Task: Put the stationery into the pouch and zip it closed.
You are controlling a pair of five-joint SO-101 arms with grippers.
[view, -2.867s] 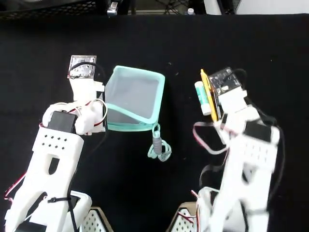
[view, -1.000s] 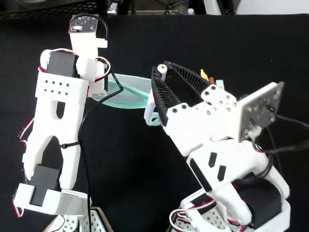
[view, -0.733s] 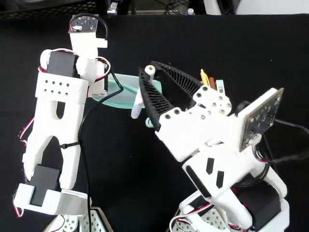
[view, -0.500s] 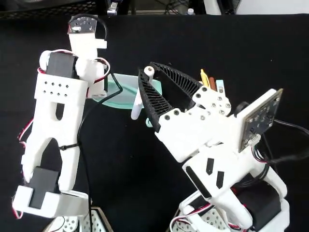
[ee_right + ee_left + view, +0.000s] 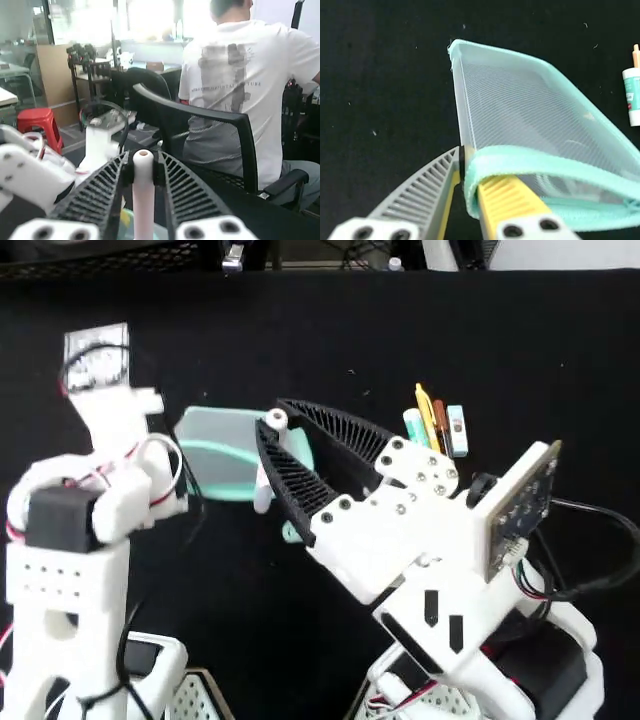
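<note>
The teal mesh pouch [image 5: 218, 452] is lifted at one edge off the black table, its mouth toward my left arm. My left gripper [image 5: 468, 176] is shut on the pouch's zipper rim [image 5: 520, 156], one grey and one yellow finger pinching it. My right gripper [image 5: 268, 437] is raised over the pouch's right side, its black fingers shut on a white pen-like stick [image 5: 266, 465]; in the right wrist view that stick [image 5: 143, 192] stands between the fingers. More stationery [image 5: 435, 423], yellow, orange and white pieces, lies on the table right of the pouch. A glue stick [image 5: 633, 95] lies right of the pouch.
The black table [image 5: 520, 350] has free room behind and right of the stationery. My right arm's big white body [image 5: 420, 540] covers the table's front right. A pale teal zipper cord [image 5: 292, 532] peeks from under it.
My left arm has risen and shifted slightly left, lifting the pouch's edge with it. My right gripper with the white stick has risen and shifted left, to over the pouch's right side.
</note>
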